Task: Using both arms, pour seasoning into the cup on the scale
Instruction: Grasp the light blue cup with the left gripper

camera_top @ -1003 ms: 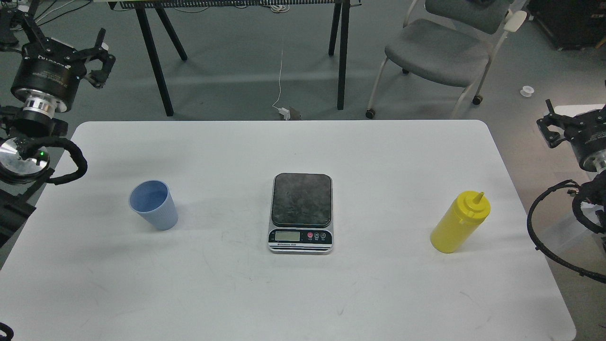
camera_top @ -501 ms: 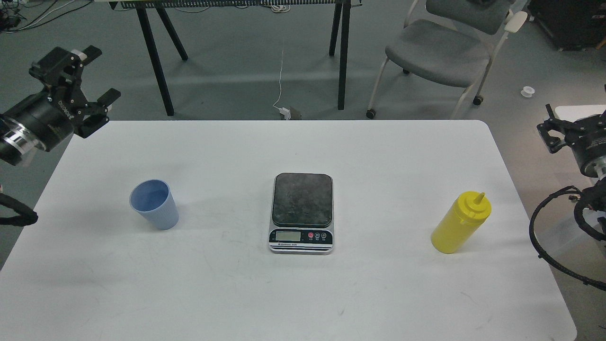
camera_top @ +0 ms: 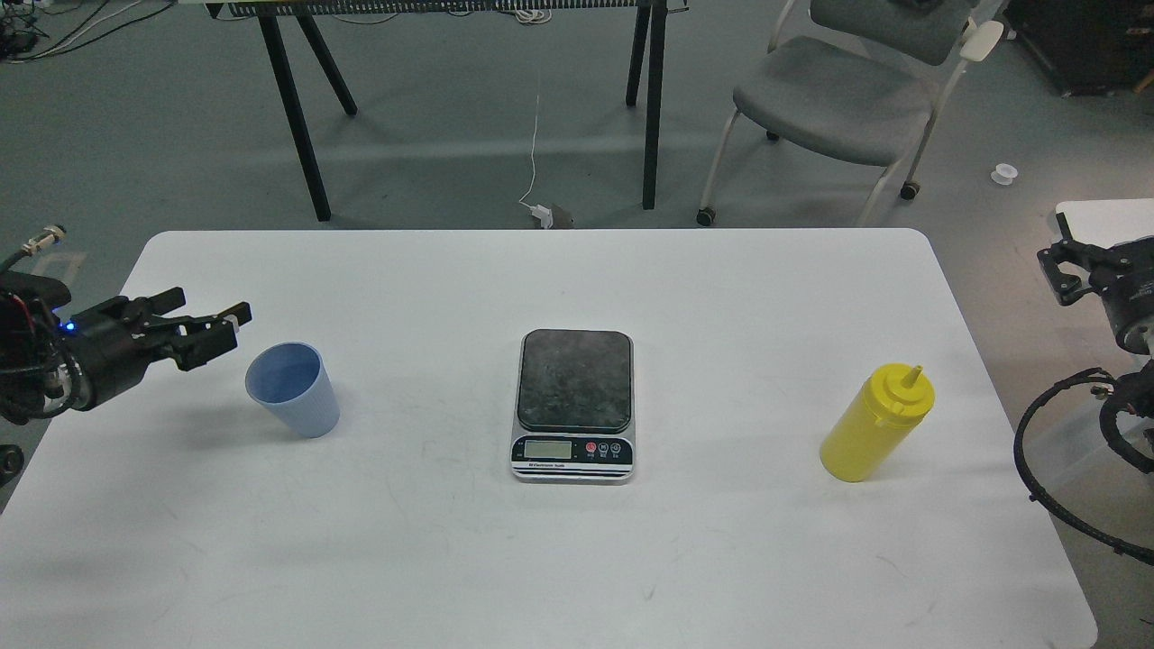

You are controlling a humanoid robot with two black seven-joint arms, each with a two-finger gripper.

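White tabletop [camera_top: 541, 559] carries everything: the kitchen scale [camera_top: 573, 406] at centre with its platform bare, the yellow squeeze bottle [camera_top: 874, 424] upright well to the right, the smooth blue cup [camera_top: 293, 389] upright to the left. Left gripper [camera_top: 212, 326], fingers spread and empty, hovers just left of the cup's rim, far nearer than the right gripper [camera_top: 1068, 269], which is open and empty.

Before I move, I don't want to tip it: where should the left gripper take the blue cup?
Grip the cup around its smooth wall, about mid-height, coming from its left, where the left gripper already hangs. It stands upright, has no handle and narrows toward the base, so probably no top grasp.
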